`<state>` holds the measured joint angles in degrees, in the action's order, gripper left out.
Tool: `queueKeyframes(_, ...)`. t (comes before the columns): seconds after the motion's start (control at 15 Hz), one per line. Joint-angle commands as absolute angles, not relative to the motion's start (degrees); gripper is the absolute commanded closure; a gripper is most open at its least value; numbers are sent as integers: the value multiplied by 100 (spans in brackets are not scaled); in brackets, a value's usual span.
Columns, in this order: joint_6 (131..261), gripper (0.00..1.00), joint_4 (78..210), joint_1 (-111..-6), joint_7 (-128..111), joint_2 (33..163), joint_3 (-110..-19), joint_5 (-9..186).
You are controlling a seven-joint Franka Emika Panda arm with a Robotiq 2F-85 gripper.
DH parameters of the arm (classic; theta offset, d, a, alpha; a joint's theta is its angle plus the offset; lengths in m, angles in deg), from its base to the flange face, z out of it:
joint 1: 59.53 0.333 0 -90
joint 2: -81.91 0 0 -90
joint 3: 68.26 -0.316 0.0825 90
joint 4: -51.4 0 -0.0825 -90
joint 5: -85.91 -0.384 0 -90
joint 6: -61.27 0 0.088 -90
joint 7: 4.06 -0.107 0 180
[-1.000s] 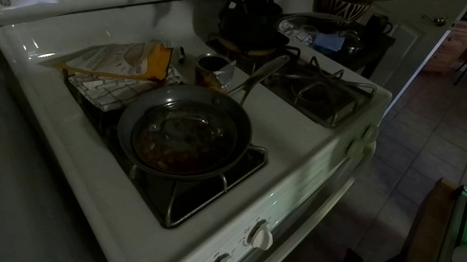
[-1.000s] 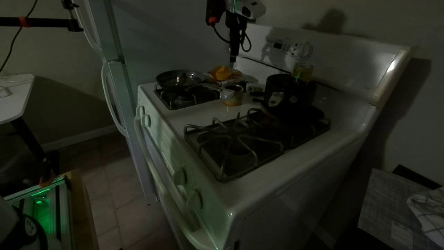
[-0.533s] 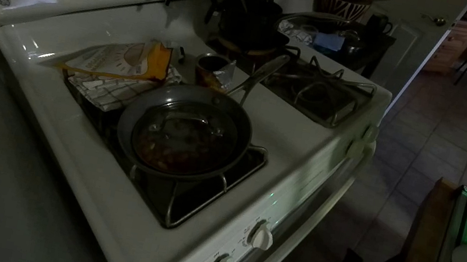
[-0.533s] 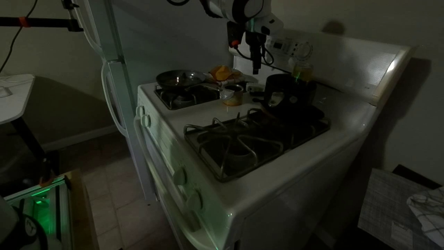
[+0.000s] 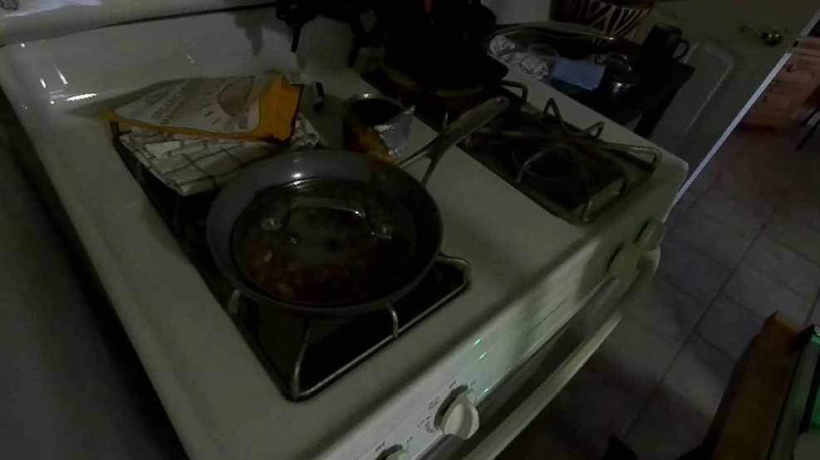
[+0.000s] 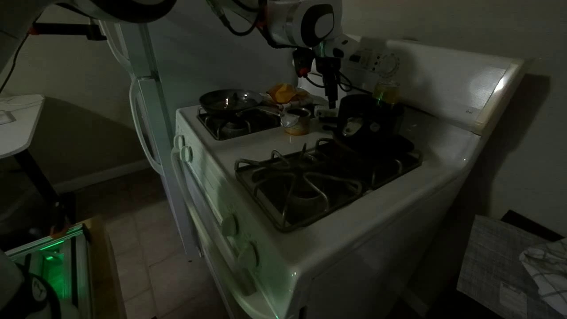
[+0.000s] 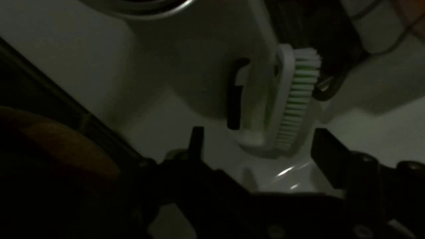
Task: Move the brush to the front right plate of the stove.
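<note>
As I look through the wrist view, my hand (image 7: 259, 130) hangs above and behind the can (image 6: 297, 126), its fingers (image 7: 196, 144) spread wide and gripping nothing. The brush (image 7: 279, 99) lies on its side just behind the can, away from the knobs (image 5: 462, 414), its white and green bristles (image 7: 297, 99) facing sideways. In both exterior views I see the lidded pan (image 5: 320, 165) to one side of the can, and the black pot (image 6: 365, 117) and the front right plate (image 6: 303, 186) to the other
</note>
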<state>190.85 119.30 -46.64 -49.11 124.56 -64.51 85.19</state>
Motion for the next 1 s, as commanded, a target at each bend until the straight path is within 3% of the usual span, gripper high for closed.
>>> queueKeyframes(0.0, 18722, 39, 11485, -4464, -5291, 12897, -6253, 8834)
queueKeyframes(0.13, 18603, 40, 11393, -4438, -5330, 13016, -6249, 8896)
queueKeyframes(0.27, 18499, 49, 11315, -4408, -5380, 13104, -6232, 8948)
queueKeyframes(0.33, 18452, 47, 11265, -4393, -5400, 13149, -6223, 8977)
queueKeyframes(0.4, 18437, 53, 11223, -4386, -5415, 13185, -6225, 8995)
queueKeyframes(0.67, 18197, 46, 10970, -4319, -5515, 13388, -6186, 9114)
queueKeyframes(0.8, 18016, 47, 10823, -4282, -5583, 13508, -6151, 9216)
queueKeyframes(0.93, 17885, 61, 10682, -4255, -5631, 13624, -6121, 9307)
